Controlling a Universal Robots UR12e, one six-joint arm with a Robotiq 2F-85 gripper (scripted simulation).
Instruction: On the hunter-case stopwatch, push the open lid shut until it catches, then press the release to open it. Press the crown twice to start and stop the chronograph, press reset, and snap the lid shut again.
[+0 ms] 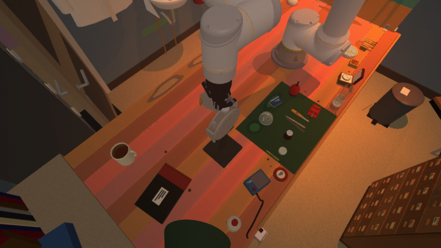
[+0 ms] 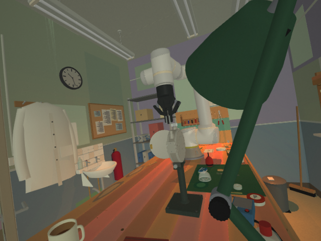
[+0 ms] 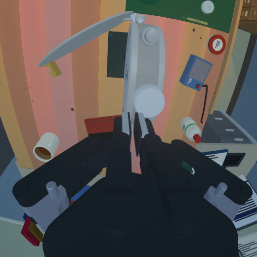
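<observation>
The hunter-case stopwatch (image 1: 222,122) (image 2: 175,144) (image 3: 144,71) stands upright on a dark post with a square black base (image 1: 222,150) (image 2: 184,204), in the middle of the wooden bench. Its lid (image 2: 159,144) (image 3: 84,37) hangs open to one side, and a small yellow catch sits at the lid's free edge. The knurled crown (image 3: 149,100) (image 2: 173,127) points up at the top of the case. My gripper (image 1: 222,103) (image 2: 168,119) (image 3: 133,123) is closed and empty, just above the crown. A second round button (image 3: 150,35) sits farther along the case rim.
A green work mat (image 1: 285,126) with small tools lies beside the stand. A coffee mug (image 1: 122,153), a black and red book (image 1: 163,192), a blue box (image 1: 256,181) and a red disc (image 1: 280,174) lie nearer the bench's end. A green lamp (image 2: 241,77) looms in front.
</observation>
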